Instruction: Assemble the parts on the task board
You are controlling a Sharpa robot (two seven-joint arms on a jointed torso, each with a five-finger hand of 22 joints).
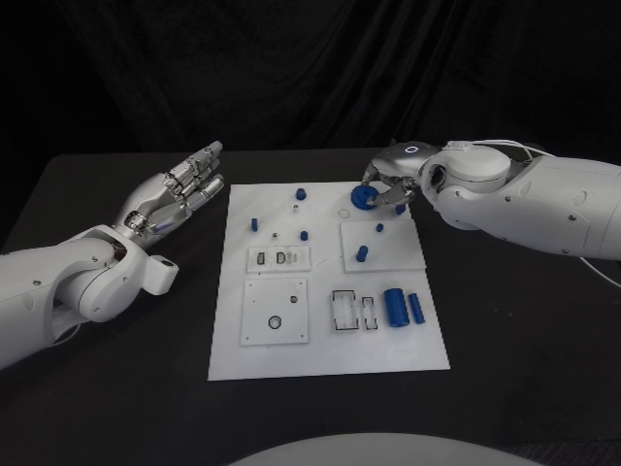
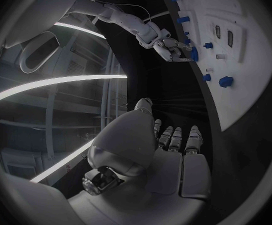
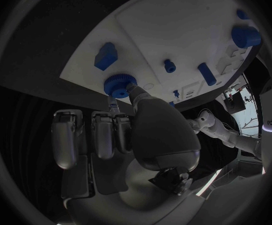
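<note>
The white task board (image 1: 325,349) lies mid-table. My right hand (image 1: 392,177) is over its far right corner and pinches a round blue ridged part (image 1: 363,198) between thumb and a finger; the right wrist view shows the ridged part (image 3: 117,85) at the fingertips, just above the board (image 3: 167,30). My left hand (image 1: 178,189) hovers left of the board, palm facing the board and fingers straight, holding nothing. In the left wrist view the left hand (image 2: 167,150) hovers on edge beside the board (image 2: 248,80), with the right hand (image 2: 170,47) beyond it.
Two blue cylinders (image 1: 395,306) (image 1: 415,309) lie at the board's near right beside dark slots (image 1: 345,311). Small blue pegs (image 1: 298,194) (image 1: 253,224) (image 1: 358,253) stand on the far half. A raised white plate (image 1: 276,313) sits at the near left. Black table surrounds the board.
</note>
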